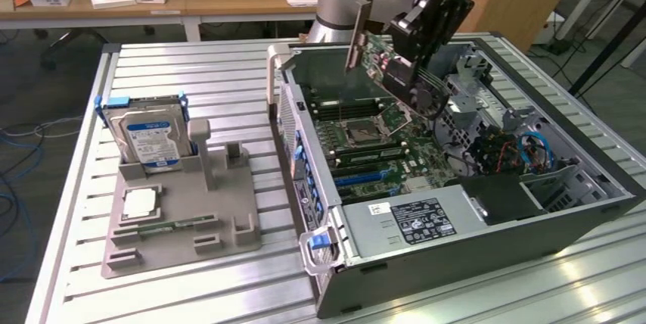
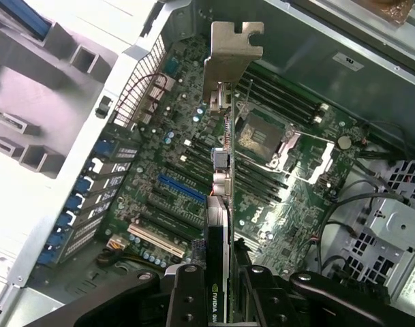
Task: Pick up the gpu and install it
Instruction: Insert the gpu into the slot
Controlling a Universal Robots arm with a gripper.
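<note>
1. gpu (image 1: 382,55) is up in the air over the open computer case (image 1: 485,252), edge down. Its metal bracket (image 1: 355,40) points toward the rear wall of the case.
2. My gripper (image 1: 406,76) is pinching the card across its flat faces. From the wrist, the fingers (image 2: 187,300) sit either side of the thin card (image 2: 221,197), with the bracket (image 2: 231,58) at the far end.
3. Handling, as I judge it: light and stiff, but fragile. The board is thin, its parts are bare, and the bottom contact edge shouldn't take a knock. The flat faces near the middle look like the right place to grip, and that's where I've got it.
4. Directly below is the motherboard (image 2: 166,157). The blue slot (image 2: 181,189) lies a little off to one side of the card's edge, and the processor socket (image 2: 268,139) is on the other side.
5. In the way, by my reading: the rear wall is clear of the bracket end for now, and there's a tangle of cables (image 1: 535,150) toward the exterior view's right. The power supply (image 1: 414,218) looks clear of the card.
6. Well apart, on the exterior view's left, a hard drive (image 1: 151,138) stands in a grey stand (image 1: 181,218) on the table (image 1: 202,74).
</note>
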